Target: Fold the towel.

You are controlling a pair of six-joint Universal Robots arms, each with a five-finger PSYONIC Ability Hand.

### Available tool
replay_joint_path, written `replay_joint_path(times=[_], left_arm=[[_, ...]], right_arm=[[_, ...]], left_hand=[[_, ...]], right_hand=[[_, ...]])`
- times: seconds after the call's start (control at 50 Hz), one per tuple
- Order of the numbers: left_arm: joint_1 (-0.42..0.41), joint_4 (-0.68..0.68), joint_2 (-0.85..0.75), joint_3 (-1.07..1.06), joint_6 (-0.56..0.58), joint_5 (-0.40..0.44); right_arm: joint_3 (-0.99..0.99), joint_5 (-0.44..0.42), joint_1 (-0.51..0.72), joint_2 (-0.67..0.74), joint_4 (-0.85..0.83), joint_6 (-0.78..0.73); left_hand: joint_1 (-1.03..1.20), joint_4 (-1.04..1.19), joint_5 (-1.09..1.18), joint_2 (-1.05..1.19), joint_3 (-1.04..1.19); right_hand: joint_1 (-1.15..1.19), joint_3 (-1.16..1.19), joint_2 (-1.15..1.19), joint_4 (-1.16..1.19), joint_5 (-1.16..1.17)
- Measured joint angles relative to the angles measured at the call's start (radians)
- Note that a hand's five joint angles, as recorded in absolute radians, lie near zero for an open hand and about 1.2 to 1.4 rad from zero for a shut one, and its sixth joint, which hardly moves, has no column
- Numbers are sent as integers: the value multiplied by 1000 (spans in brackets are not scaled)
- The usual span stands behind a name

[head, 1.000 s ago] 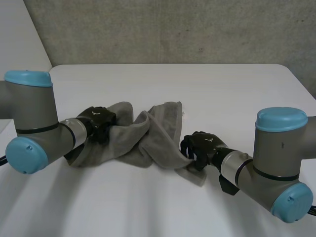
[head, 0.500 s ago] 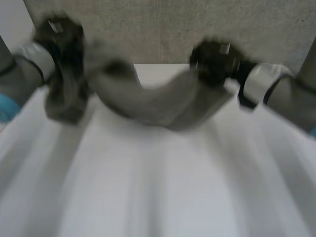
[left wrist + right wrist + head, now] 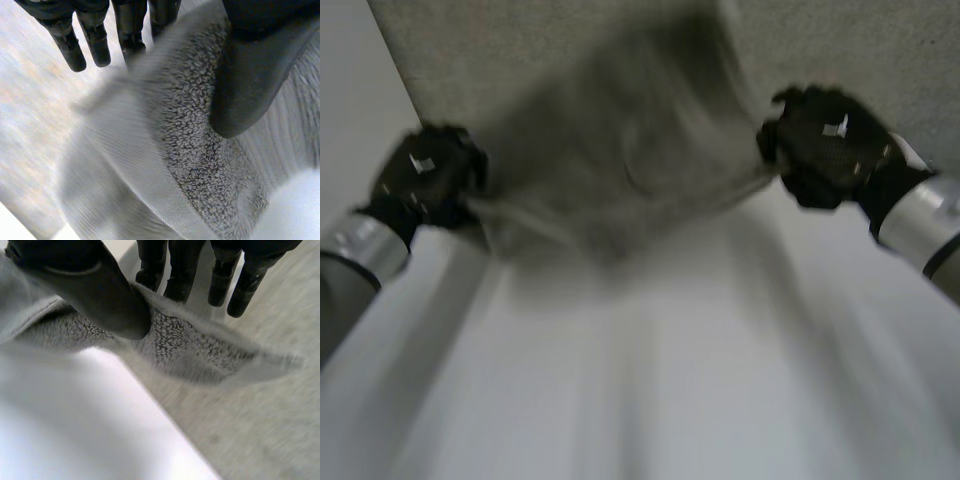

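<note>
Two pinches, thumb against fingers, hold the towel (image 3: 620, 170) up over the table (image 3: 640, 400): left robot hand (image 3: 425, 178) at its nine o'clock end, right robot hand (image 3: 830, 148) at three o'clock, long axis spanning between them.

Head camera high, wrist cameras close.
I look down on the table (image 3: 650, 380) from behind; wrist views run along left hand (image 3: 250, 65) and right hand (image 3: 85, 285); all share the towel (image 3: 620, 170).

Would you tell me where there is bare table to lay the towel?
The white table is bare below the raised grey terry towel and between the arms. Crowded aloft, where left hand and right hand pinch the towel.
</note>
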Motion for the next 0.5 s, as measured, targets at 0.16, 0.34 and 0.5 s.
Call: replay_joint_path(times=[0.16, 0.34, 0.5], left_arm=[[-10, -63, -126, -66, 4, 7], [-3, -128, -182, -33, 5, 2], [-10, -150, -168, -40, 5, 3]], right_arm=[[151, 4, 6, 52, -3, -51], [168, 8, -2, 130, -4, -49], [166, 10, -7, 134, -4, -43]], left_hand=[[-95, 0, -109, -88, 0], [-392, 0, -428, -398, 0], [-396, 0, -433, -403, 0]], right_hand=[[0, 0, 0, 0, 0], [0, 0, 0, 0, 0], [0, 0, 0, 0, 0]])
